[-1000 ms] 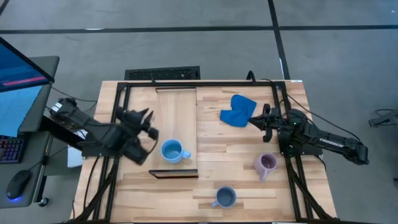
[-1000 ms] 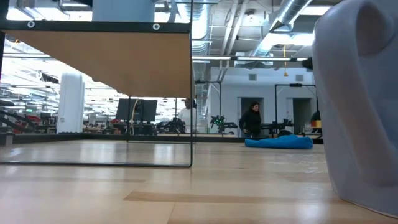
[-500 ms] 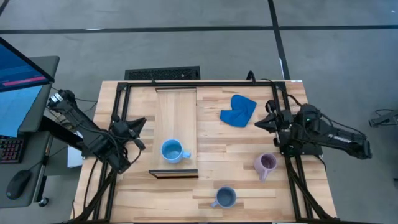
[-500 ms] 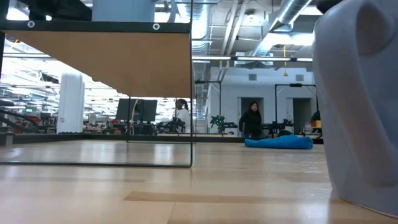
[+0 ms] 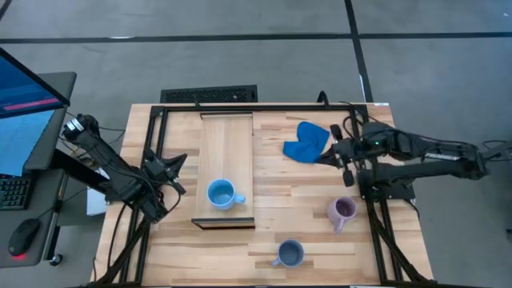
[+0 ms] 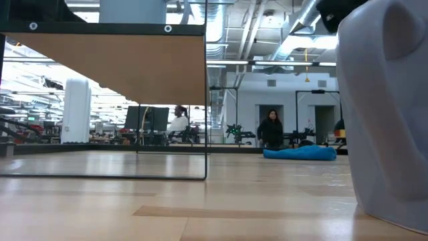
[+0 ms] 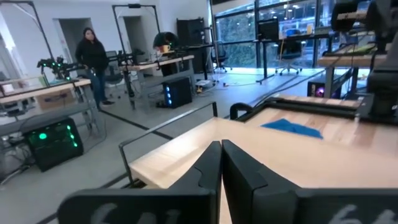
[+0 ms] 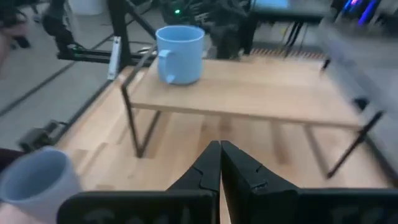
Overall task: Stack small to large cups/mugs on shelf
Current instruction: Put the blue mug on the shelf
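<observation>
The light sky blue mug (image 5: 222, 194) (image 8: 180, 55) stands upright on the pale wood shelf (image 5: 227, 152) (image 8: 261, 93), near its dark near end. On the tabletop, the pale lilac mug (image 5: 342, 211) stands near the right edge. The slate blue mug (image 5: 288, 254) (image 6: 388, 114) stands near the near edge. My left gripper (image 5: 172, 164) (image 7: 221, 163) is shut and empty by the table's left edge. Also shut and empty, my right gripper (image 5: 336, 152) (image 8: 221, 163) hovers beside the blue cloth (image 5: 306, 142).
The blue cloth lies crumpled on the far right of the table (image 5: 272, 232). Black frame rails (image 5: 156, 144) run along both side edges. The shelf stands on thin black legs (image 8: 134, 124). People (image 6: 271, 129) move in the room beyond.
My left gripper has drawn back from beside the light sky blue mug toward the table's left edge, then held still. My right arm has swung and stretched out level, with its gripper staying near the blue cloth. No mug has moved.
</observation>
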Motion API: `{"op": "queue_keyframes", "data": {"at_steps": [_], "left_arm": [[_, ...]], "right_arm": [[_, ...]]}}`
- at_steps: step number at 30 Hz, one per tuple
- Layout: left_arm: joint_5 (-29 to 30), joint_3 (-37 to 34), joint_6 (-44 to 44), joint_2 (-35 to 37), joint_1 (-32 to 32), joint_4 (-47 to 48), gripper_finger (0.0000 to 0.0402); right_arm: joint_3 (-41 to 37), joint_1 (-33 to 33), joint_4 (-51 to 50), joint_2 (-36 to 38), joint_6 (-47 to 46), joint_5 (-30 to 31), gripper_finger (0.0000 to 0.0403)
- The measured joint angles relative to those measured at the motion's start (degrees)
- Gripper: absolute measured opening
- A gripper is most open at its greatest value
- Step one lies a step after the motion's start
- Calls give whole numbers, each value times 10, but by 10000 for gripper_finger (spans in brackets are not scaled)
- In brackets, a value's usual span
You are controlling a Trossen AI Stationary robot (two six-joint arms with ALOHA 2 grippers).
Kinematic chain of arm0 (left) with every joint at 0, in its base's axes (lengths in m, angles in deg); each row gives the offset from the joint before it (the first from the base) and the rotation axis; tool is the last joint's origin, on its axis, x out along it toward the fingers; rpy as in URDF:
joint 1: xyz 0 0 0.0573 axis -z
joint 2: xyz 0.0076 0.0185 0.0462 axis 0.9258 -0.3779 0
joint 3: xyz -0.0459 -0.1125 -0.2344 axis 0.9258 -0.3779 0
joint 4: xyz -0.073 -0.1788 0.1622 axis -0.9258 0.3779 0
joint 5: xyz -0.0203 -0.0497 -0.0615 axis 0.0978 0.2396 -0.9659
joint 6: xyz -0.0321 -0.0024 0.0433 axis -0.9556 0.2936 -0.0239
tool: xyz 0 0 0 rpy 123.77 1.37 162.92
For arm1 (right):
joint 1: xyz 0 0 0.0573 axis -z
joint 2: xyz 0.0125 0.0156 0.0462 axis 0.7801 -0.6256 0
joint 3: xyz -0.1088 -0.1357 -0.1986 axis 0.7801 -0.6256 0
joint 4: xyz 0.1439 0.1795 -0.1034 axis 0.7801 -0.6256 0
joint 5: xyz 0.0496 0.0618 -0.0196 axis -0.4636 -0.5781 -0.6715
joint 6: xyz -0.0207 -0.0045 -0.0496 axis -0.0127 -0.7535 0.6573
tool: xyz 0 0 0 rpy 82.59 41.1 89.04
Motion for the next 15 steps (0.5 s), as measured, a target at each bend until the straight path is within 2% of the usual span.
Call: {"op": "queue_keyframes", "data": {"at_steps": [4, 9, 15], "left_arm": [[0, -19, -6, 0, 0, -7, 0], [0, -19, -1, -1, 0, -12, 0], [0, -19, -1, -1, 0, -22, 0]], "right_arm": [[56, -25, -73, -59, -71, 4, 33], [117, -58, -159, -130, -147, 58, 33], [172, -108, -232, -206, -200, 61, 33]]}}
